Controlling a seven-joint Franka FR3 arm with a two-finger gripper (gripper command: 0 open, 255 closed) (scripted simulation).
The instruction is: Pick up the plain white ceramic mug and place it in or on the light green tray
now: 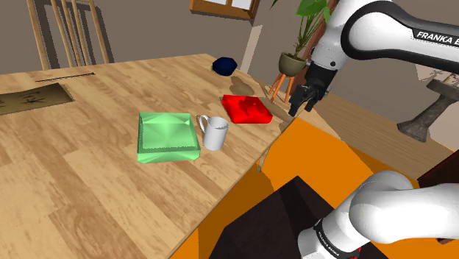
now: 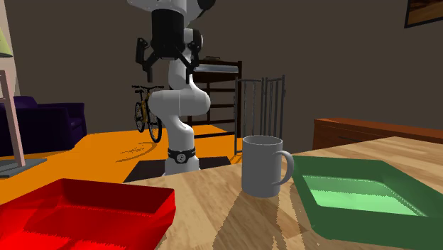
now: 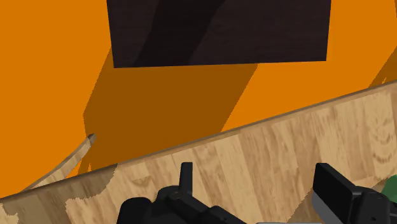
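Plainly, in the shoulder view the green tray (image 1: 168, 136) sat on the wooden table (image 1: 88, 176). The white mug (image 1: 214, 133) stood upright just beside it at its three o'clock, handle turned toward the tray. A red tray (image 1: 246, 109) lay further along. My gripper (image 1: 297, 109) hung high near the table's edge, fingers spread and empty, so the mug lay at roughly its eight o'clock, well below. Through the wrist camera I caught a green sliver (image 3: 389, 188) by one finger, too cut off to name.

Home living area, purple sofa (image 2: 47, 122), bicycle (image 2: 146, 113), potted plant (image 1: 293, 62)
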